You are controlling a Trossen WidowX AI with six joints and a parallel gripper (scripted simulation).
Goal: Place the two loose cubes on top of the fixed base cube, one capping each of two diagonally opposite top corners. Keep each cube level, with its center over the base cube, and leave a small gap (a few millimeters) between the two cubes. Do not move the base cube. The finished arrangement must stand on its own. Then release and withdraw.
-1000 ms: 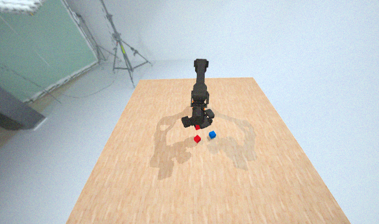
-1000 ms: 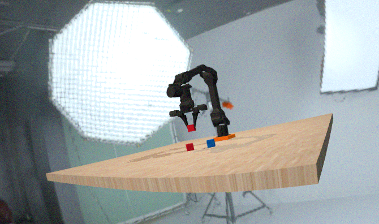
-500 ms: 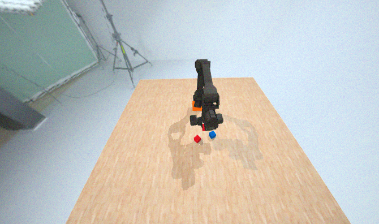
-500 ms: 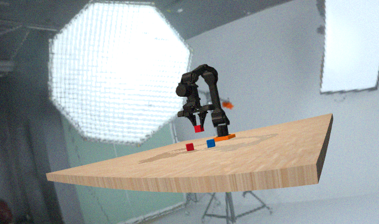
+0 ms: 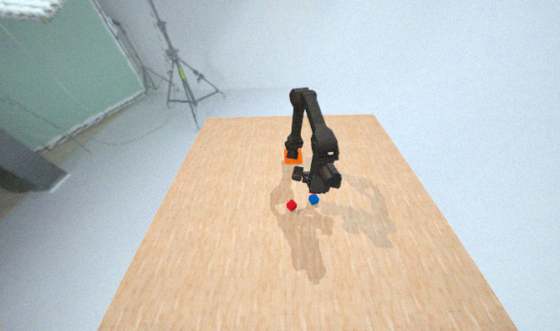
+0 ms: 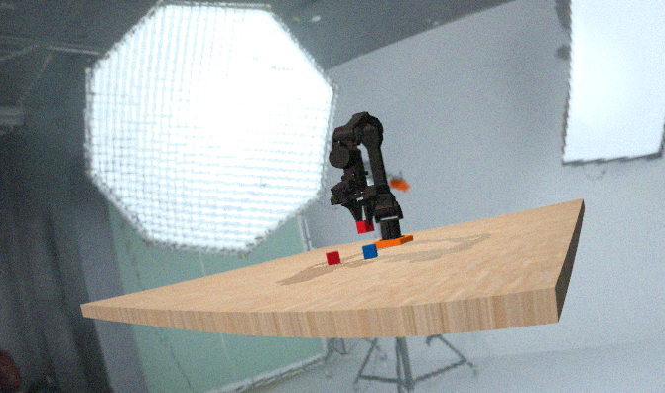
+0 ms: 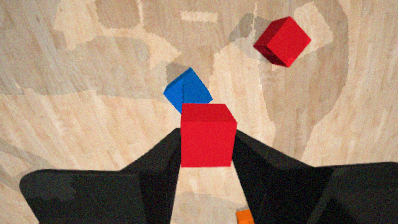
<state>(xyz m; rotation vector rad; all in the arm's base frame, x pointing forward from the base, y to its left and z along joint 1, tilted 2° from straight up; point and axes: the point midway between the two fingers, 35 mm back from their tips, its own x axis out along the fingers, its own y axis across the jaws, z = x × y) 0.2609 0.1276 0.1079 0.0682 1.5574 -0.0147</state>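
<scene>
Gripping red cube [image 5: 312, 192] [image 6: 364, 227] [image 7: 206, 142] between fingers

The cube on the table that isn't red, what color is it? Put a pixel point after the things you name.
Blue [image 5: 313, 199] [image 6: 370, 251] [image 7: 192, 89], clearest in the wrist view.

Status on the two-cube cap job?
Done: one red cube is picked up.
In hand: the gripper holds it above the table, near the blue cube.
Left: nothing caps any cube yet. The other red cube sits on the table. Both placements, release and withdrawal remain.
</scene>
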